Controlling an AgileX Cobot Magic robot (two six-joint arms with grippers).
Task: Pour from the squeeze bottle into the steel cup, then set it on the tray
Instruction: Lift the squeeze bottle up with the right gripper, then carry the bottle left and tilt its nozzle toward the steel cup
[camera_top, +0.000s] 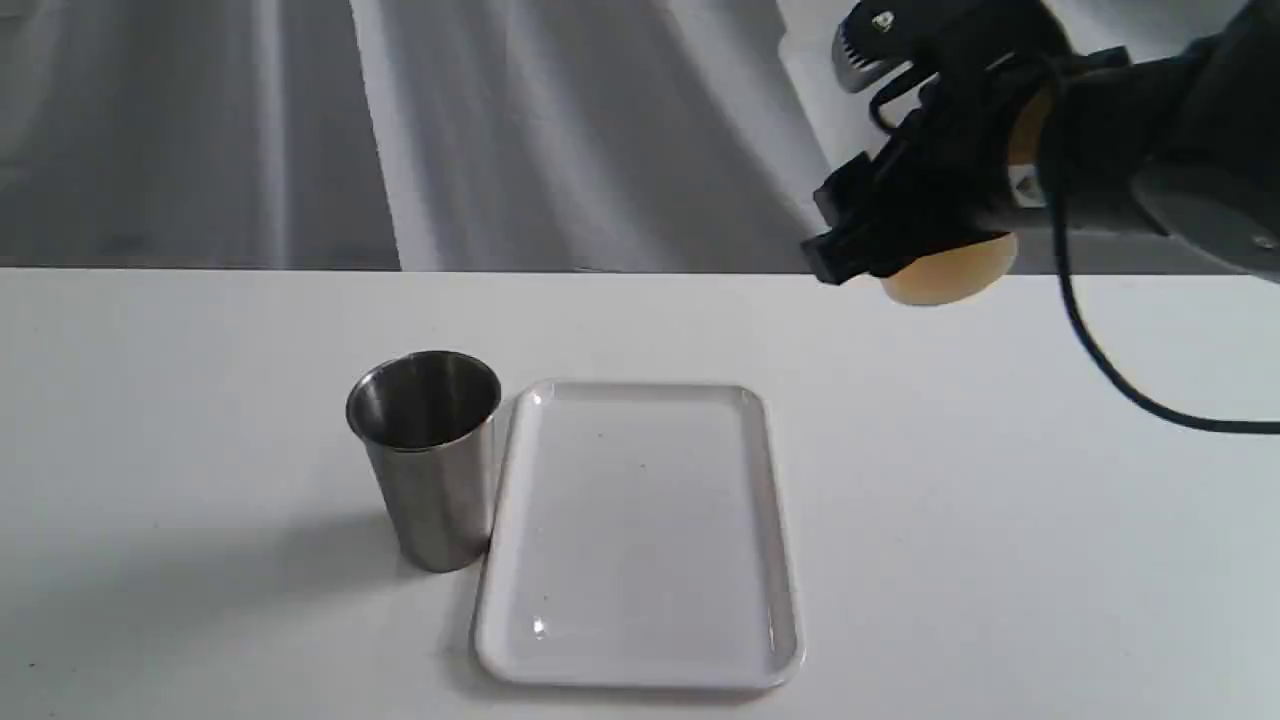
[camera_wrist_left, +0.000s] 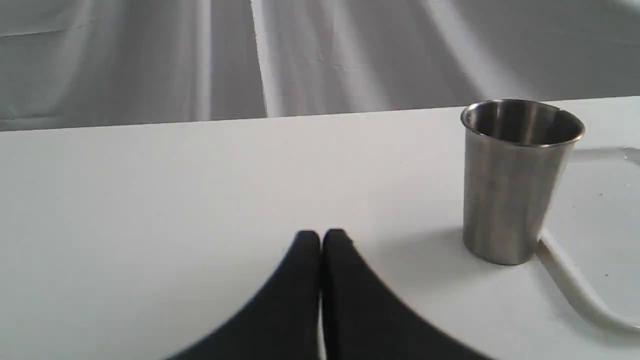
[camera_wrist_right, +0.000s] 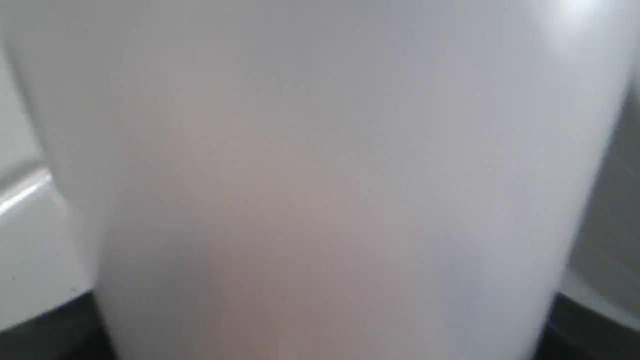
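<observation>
Right tool (camera_top: 880, 215): black, upper right of the exterior view, raised above the bench (camera_top: 200, 400), clamped round the squeeze bottle (camera_top: 948, 276).

Squeeze bottle: rounded base shows below the tool, with amber liquid in it. Nozzle hidden by tool and arm; its lean cannot be told. It hangs beyond the tray's upper right corner, well apart from the cup.

Left tool (camera_wrist_left: 320, 240): two black fingers pressed together, nothing between them, well above the bench at lower centre of the left wrist view, apart from the cup.

Steel cup (camera_top: 430, 470): upright on the bench, left of centre, mouth up, inside dark and shiny. Whether it holds liquid cannot be told. Its base stands just beside the tray's left rim; contact cannot be told.

Tray (camera_top: 640, 392): glossy white, flat on the bench at centre, a few small specks on its floor.

Views:
- Exterior: the only view showing the right tool from outside; the left tool is out of frame.
- Left wrist: cup (camera_wrist_left: 510, 195) at right, tray rim (camera_wrist_left: 570, 287) at lower right.
- Right wrist: filled by the blurred whitish bottle wall (camera_wrist_right: 320, 175), warmer in tint toward lower centre.

Edges and room: the bench's far edge runs across the exterior view against a grey cloth backdrop (camera_top: 400, 130). Open bench lies left of the cup and right of the tray. A black cable (camera_top: 1100, 370) loops down at the right.
</observation>
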